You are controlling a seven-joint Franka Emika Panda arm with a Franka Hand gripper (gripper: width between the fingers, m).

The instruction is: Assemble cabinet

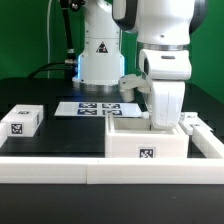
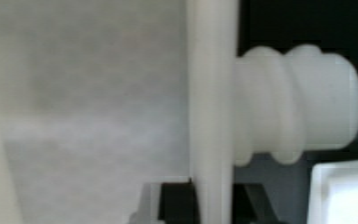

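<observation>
Cabinet: white open-topped box, 1 front tag; gripper pinching its wall.

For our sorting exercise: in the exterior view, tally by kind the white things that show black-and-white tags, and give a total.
Cabinet: 1
Small cube: 1
Marker board: 1
White piece at right: 1
Total: 4
</observation>
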